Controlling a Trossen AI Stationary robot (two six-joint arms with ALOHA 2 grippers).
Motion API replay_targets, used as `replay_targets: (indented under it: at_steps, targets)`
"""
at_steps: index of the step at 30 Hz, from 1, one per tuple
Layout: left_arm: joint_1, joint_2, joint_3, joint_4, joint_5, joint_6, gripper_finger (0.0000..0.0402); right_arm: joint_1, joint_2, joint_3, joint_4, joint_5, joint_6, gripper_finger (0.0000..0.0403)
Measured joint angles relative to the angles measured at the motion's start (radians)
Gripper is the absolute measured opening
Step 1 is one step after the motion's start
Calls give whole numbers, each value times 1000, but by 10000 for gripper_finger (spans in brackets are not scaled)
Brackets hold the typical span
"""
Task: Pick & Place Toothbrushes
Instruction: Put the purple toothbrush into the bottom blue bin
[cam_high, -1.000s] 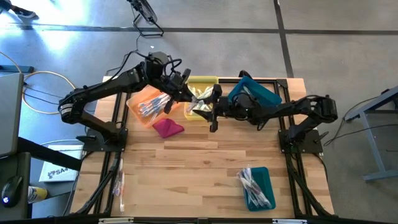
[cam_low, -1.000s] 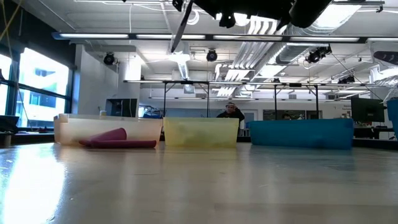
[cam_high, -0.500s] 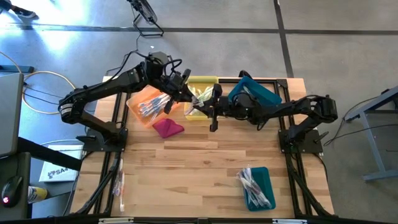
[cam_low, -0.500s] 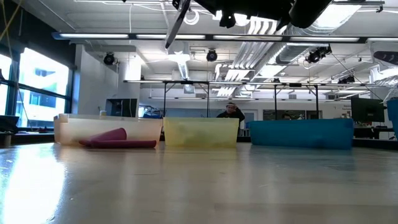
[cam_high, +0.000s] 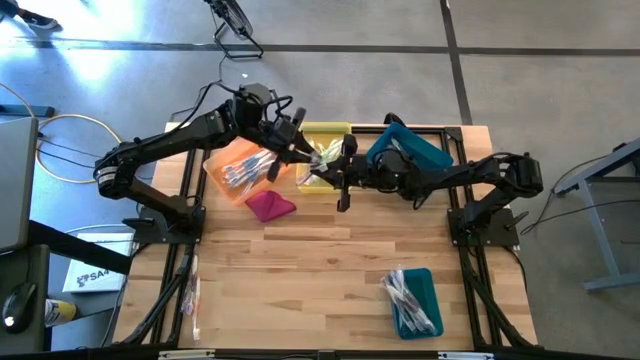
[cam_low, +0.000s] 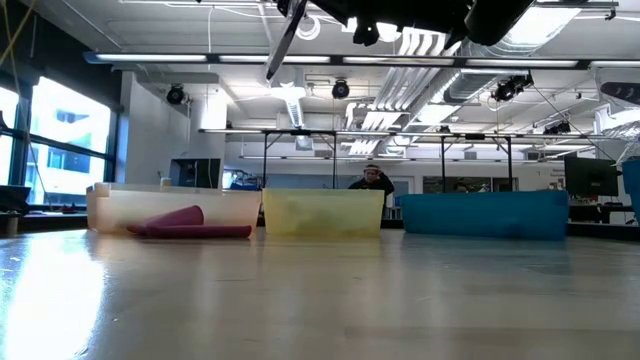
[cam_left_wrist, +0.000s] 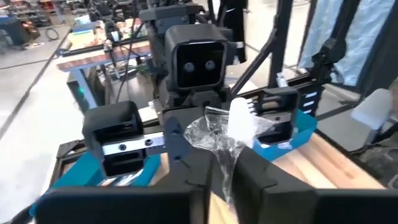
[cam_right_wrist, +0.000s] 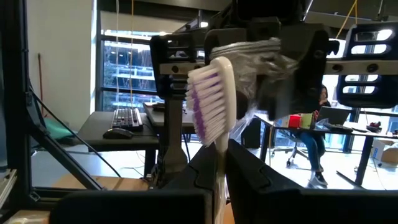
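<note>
Over the yellow bin (cam_high: 322, 135) my two grippers meet around one white toothbrush (cam_right_wrist: 214, 99) with purple bristles. It is partly inside a crinkled clear wrapper (cam_left_wrist: 214, 140). My right gripper (cam_right_wrist: 221, 158), reaching in from the table's right (cam_high: 330, 172), is shut on the toothbrush. My left gripper (cam_left_wrist: 224, 165), coming from the left (cam_high: 303, 152), is shut on the wrapper. The toothbrush's lower end (cam_low: 283, 45) shows as a thin slanting stick, high above the table. More toothbrushes lie in the orange bin (cam_high: 232, 168) and in the near teal bin (cam_high: 413, 300). My left gripper pinches the clear wrapper's bunched part (cam_left_wrist: 225, 160) between its two fingers, coming about level from the table's left. The wrapper is held clear of the bins; how many layers it has cannot be told. My right gripper pinches the toothbrush's handle (cam_right_wrist: 221, 146) below the bristled head, between its two fingers. It comes about level from the table's right. The head stands up above the fingers, with the bristles facing sideways. The toothbrush is lifted clear of the bins.
A magenta cloth lump (cam_high: 270, 205) lies on the table in front of the orange bin. Another teal bin (cam_high: 412, 148) sits at the far right under my right arm. The table's near middle (cam_high: 300, 280) is bare wood. People sit in the room beyond.
Both arms have kept their places. The toothbrush held between them has tipped a little, and its hanging lower end has swung slightly toward the table's left.
</note>
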Motion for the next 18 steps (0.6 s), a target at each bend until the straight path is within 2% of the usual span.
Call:
replay_targets:
  at_steps: [9,18]
  targets:
    - [1,0,0,1,-27,8,137,0,0,0,-3,-3,2,9]
    - [1,0,0,9,-41,8,156,0,0,0,-16,0,3,9]
